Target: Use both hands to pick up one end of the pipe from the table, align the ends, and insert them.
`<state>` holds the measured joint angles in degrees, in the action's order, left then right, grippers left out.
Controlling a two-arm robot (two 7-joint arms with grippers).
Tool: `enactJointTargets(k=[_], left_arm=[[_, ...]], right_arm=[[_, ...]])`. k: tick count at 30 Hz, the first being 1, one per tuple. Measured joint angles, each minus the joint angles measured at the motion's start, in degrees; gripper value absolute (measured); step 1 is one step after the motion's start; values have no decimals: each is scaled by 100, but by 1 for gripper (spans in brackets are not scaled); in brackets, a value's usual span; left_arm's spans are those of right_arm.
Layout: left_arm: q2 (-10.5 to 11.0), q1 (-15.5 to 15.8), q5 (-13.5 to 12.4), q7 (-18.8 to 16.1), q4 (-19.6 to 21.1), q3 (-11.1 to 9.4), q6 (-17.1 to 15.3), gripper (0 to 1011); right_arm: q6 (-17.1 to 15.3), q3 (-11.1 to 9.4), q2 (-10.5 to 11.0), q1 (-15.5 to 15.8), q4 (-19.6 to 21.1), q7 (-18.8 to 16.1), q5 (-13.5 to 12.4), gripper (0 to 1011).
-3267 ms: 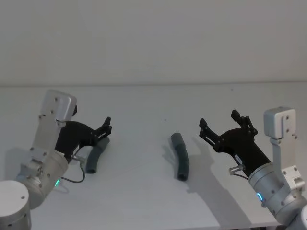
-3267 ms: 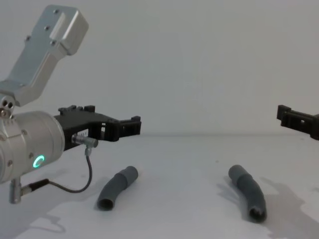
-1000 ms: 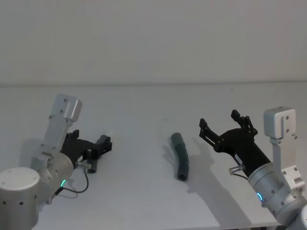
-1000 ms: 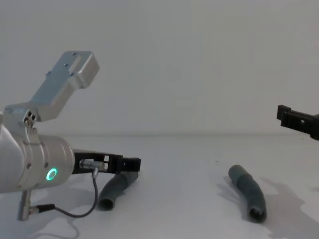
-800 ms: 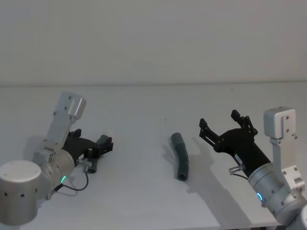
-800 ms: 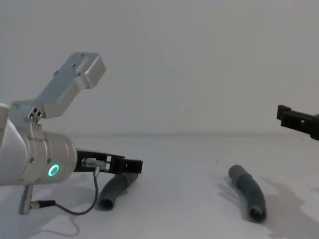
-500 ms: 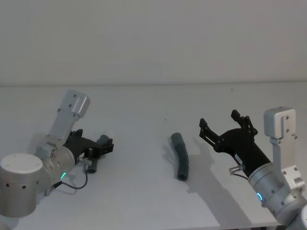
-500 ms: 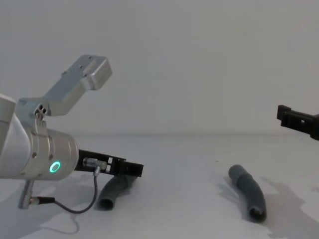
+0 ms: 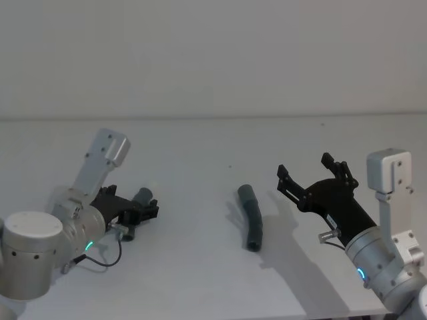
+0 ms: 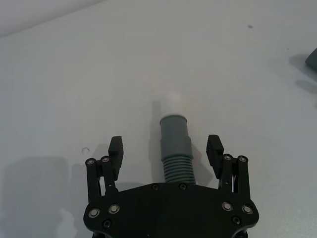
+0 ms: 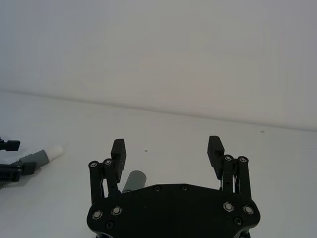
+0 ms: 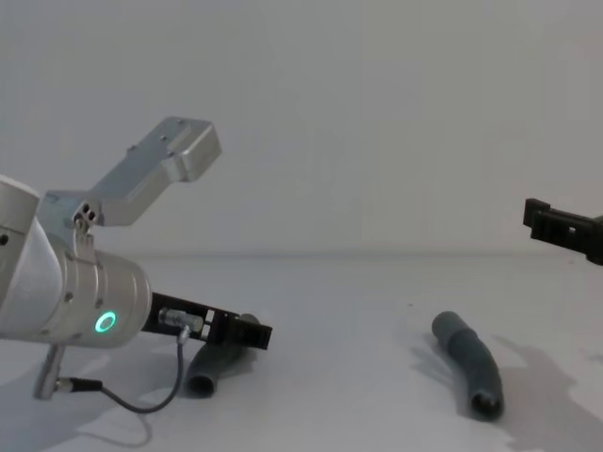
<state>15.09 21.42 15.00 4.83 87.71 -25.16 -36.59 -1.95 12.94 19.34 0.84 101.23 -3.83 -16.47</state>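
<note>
On the white surface (image 9: 200, 273) nothing is lifted or joined yet. Low at the left, the left gripper (image 10: 165, 147) has its jaws spread to either side of the ribbed hose piece (image 10: 176, 148) with the white tip (image 10: 172, 98), and neither jaw touches it. The right gripper (image 9: 305, 168) hangs above the surface beside the other hose piece (image 9: 251, 217), its jaws likewise released and holding nothing. Both pieces lie flat and well apart. By my reading, what is left is to close on each piece, lift, line up the ends and push them together.
</note>
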Motion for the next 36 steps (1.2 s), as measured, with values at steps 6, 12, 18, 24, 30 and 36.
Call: enactJointTargets(k=[6, 12, 18, 24, 30, 36], left_arm=[[-20, 15, -37, 39, -54, -36, -31, 1001], [-57, 37, -75, 85, -130, -77, -44, 961], [-102, 56, -108, 124, -201, -115, -43, 806], [-142, 57, -144, 141, -245, -133, -23, 619], [-171, 40, -185, 133, -260, -131, 4, 566], [-196, 13, -214, 114, -267, -115, 41, 524]], right_arm=[[0, 0, 0, 0, 0, 0, 0, 1002], [0, 0, 0, 0, 0, 0, 0, 1002], [0, 0, 0, 0, 0, 0, 0, 1002], [0, 0, 0, 0, 0, 0, 0, 1002], [1, 0, 0, 0, 0, 0, 0, 1002], [0, 0, 0, 0, 0, 0, 0, 1002]])
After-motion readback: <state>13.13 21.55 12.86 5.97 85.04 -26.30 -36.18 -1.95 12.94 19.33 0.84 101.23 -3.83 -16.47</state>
